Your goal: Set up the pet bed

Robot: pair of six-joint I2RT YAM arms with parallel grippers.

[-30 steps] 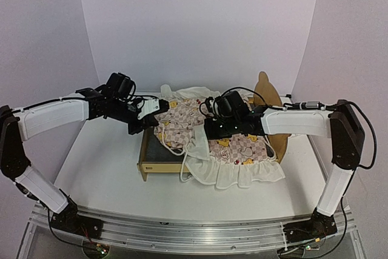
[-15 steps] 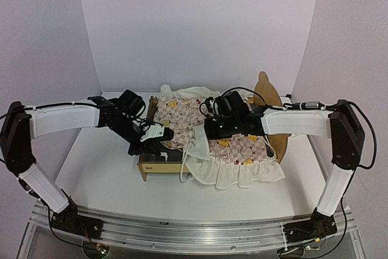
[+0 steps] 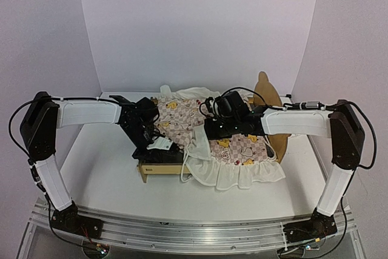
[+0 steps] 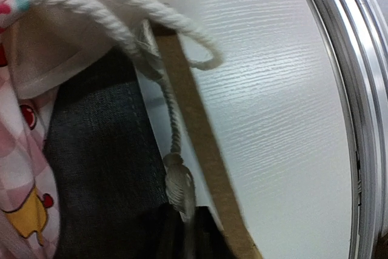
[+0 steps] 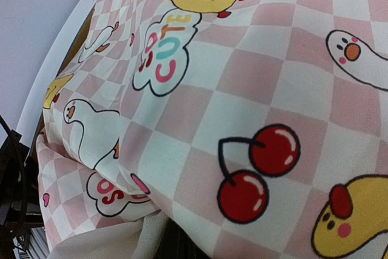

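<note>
The pet bed [image 3: 159,168] is a light-wood frame with a bear-ear headboard [image 3: 267,98] at its right end. The pink checked duck quilt [image 3: 236,150] lies bunched over most of it, its ruffle hanging over the front. My left gripper [image 3: 159,145] is low over the bed's left end. In the left wrist view it [image 4: 185,235] is slightly open at the tassel [image 4: 177,186] of a white cord [image 4: 121,4], between the grey base [image 4: 103,162] and the wood rail [image 4: 200,144]. My right gripper [image 3: 207,130] is shut on a quilt fold; the quilt [image 5: 242,89] fills its view.
The bed stands mid-table on the white tabletop [image 3: 97,168]. White cord loops [image 3: 182,173] hang over the bed's front rail. The metal base rail [image 3: 194,235] runs along the near edge. Pale walls close in behind and at both sides.
My left gripper has moved from the bed's far left corner toward the near side and down, to the bed's left end. The right arm and the quilt have not moved.
</note>
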